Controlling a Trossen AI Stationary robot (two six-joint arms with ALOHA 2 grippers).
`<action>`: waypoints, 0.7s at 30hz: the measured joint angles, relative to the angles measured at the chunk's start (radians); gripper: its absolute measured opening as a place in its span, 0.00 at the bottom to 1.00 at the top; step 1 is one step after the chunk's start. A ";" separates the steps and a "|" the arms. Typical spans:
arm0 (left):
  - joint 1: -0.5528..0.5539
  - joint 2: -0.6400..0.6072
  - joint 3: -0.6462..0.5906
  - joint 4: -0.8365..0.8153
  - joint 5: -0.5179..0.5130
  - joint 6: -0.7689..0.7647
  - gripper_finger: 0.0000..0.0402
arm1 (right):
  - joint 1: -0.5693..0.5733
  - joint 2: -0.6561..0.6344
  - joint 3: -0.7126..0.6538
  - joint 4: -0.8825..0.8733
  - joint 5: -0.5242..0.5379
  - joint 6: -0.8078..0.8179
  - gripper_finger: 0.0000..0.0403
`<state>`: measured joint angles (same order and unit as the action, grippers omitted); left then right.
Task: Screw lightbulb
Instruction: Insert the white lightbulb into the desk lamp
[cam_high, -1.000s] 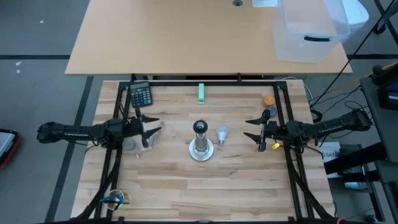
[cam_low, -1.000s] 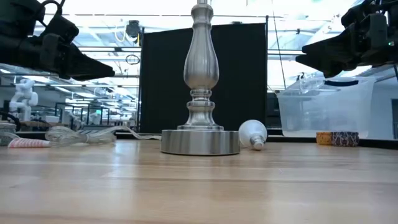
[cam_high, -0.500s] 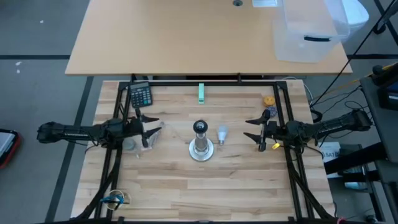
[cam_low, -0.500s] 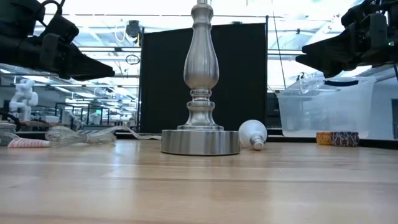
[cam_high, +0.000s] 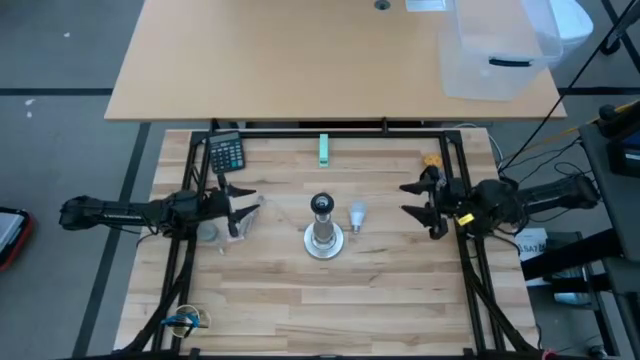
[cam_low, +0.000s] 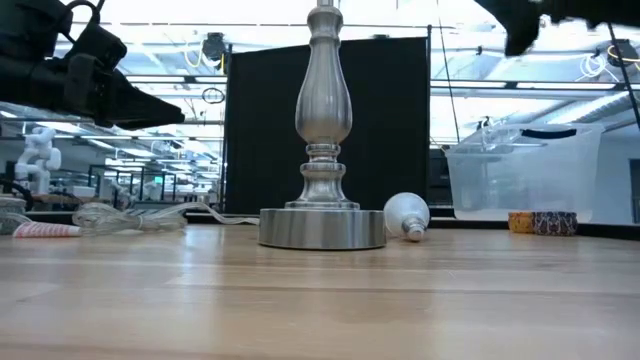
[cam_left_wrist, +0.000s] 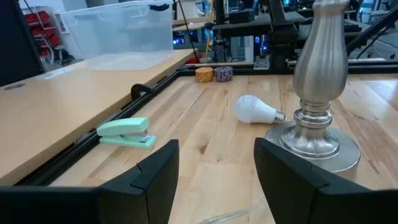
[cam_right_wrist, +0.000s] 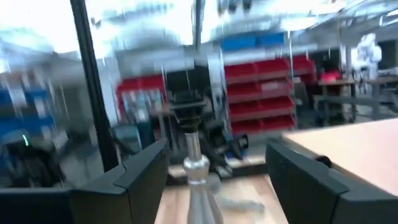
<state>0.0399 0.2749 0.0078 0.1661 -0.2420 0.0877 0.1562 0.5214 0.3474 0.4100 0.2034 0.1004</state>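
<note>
Wooden counter (cam_high: 300, 290) with a silver lamp stand (cam_high: 322, 232) in the middle. Left hand (cam_high: 243, 203) and right hand (cam_high: 414, 198) hover either side, both spread, holding nothing. Lightbulb (cam_high: 357, 215) lies on its side just beside the stand's base.

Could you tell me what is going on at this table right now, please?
Nothing is held at this moment. The small white frosted lightbulb lies on its side on the wooden table, just beside the round base of the silver lamp stand, whose black socket top is empty. The left gripper hangs open to the stand's left. The right gripper, also open, is on the bulb's side, clear of it. Screwing in has not begun.
</note>
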 joint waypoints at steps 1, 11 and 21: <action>0.000 0.000 0.000 0.000 0.000 0.000 0.52 | 0.000 0.034 0.064 -0.078 0.002 -0.018 0.63; 0.000 0.000 0.000 0.004 0.000 0.001 0.52 | 0.000 0.386 0.385 -0.304 0.059 0.054 0.63; 0.000 0.000 0.000 0.013 0.000 -0.021 0.52 | -0.004 0.543 0.396 -0.307 0.105 0.261 0.63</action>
<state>0.0396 0.2749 0.0075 0.1789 -0.2417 0.0670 0.1520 1.0648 0.7437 0.1026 0.3088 0.3613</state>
